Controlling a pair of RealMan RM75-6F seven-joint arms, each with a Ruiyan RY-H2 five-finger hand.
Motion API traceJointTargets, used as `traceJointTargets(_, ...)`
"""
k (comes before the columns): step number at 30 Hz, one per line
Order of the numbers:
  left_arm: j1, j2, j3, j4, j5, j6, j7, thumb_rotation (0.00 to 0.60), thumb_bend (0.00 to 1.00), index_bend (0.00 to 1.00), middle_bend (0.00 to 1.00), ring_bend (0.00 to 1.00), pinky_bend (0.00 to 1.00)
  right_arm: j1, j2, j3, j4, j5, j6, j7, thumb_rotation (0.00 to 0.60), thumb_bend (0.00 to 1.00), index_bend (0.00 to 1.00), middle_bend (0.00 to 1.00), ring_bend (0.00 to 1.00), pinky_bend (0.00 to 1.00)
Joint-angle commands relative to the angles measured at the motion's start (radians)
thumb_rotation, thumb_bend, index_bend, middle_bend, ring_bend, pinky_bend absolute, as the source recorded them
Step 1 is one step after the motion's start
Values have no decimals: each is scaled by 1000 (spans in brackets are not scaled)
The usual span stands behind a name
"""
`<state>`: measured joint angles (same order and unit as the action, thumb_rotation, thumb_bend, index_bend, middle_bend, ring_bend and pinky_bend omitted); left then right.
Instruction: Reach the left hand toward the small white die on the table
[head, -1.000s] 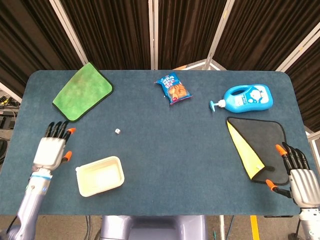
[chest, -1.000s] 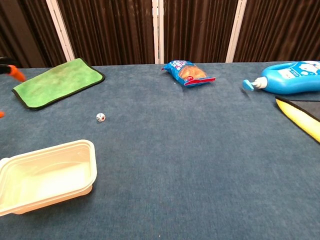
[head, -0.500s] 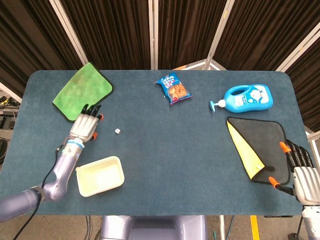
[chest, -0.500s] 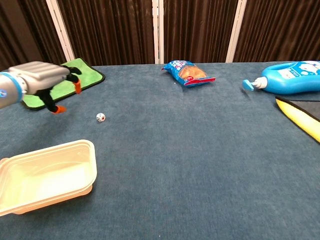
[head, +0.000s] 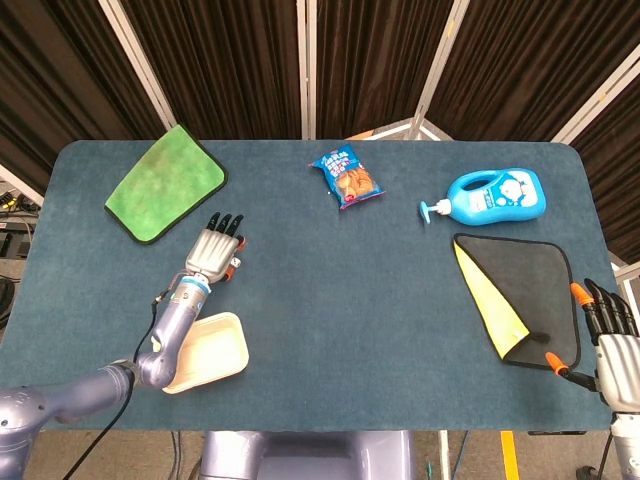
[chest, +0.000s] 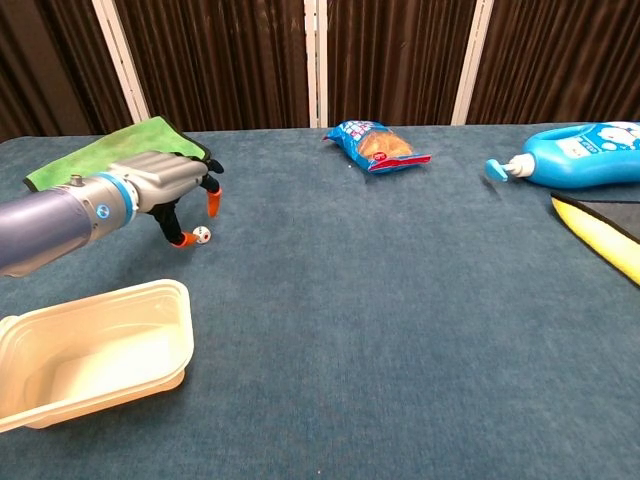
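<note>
From the head view, we see the left robot hand (head: 214, 252) hovering over the tabletop (head: 330, 300), its fingers spread and holding nothing, just below the green cloth (head: 164, 183) and beyond the cream tray (head: 215, 350). The die is visible beside it here. The right robot hand (head: 612, 342) sits at the near right edge beside the black and yellow cloth (head: 520, 295), fingers apart and empty.

From the chest view, the small white die (chest: 201, 235) lies on the tabletop beyond the tray (chest: 90, 350), and an orange fingertip (chest: 180, 240) of the left robot hand (chest: 165, 190) is just beside it; we cannot tell if they touch. We judge the reach nearly complete; next comes a small, gentle closing-in, without knocking the die away.
</note>
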<state>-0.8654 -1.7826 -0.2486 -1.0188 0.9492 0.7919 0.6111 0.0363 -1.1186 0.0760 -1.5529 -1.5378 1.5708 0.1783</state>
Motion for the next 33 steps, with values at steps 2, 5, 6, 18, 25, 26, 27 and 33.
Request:
traceJointTargets(2, -12, -20, 2, 18, -15, 2, 4, 600, 333, 425, 0, 0, 0, -2, 1, 1, 0, -2, 5, -1, 600, 93, 64, 0, 0, 0)
traceJointTargets(5, -17, -25, 7, 25, -23, 3, 14, 600, 334, 438, 0, 0, 0, -3, 2, 3, 0, -1, 8, 3, 600, 93, 64, 0, 0, 0)
traceJointTargets(6, -19, -25, 9, 27, -28, 2, 20, 600, 334, 437, 0, 0, 0, -4, 3, 3, -1, -1, 8, 5, 600, 93, 64, 0, 0, 0)
traceJointTargets(18, -29, -27, 22, 22, -73, 5, 48, 600, 391, 470, 0, 0, 0, -3, 3, 4, -4, -5, 9, 9, 600, 92, 64, 0, 0, 0)
traceJointTargets(25, -39, -31, 22, 24, -107, 3, 69, 600, 469, 565, 0, 0, 0, -7, 9, 5, -11, -13, 23, 22, 600, 93, 64, 0, 0, 0)
traceJointTargets(26, -37, -30, 23, 20, -109, 9, 70, 600, 469, 572, 0, 0, 0, -8, 10, 6, -11, -12, 23, 26, 600, 93, 64, 0, 0, 0)
traceJointTargets(27, -33, -27, 23, 11, -109, 18, 65, 600, 470, 574, 0, 0, 0, -9, 11, 5, -12, -14, 26, 31, 600, 93, 64, 0, 0, 0)
traceJointTargets(33, -7, 68, 5, -157, -62, 116, 37, 600, 470, 575, 0, 0, 0, -15, 18, 7, -14, -15, 38, 47, 600, 93, 64, 0, 0, 0)
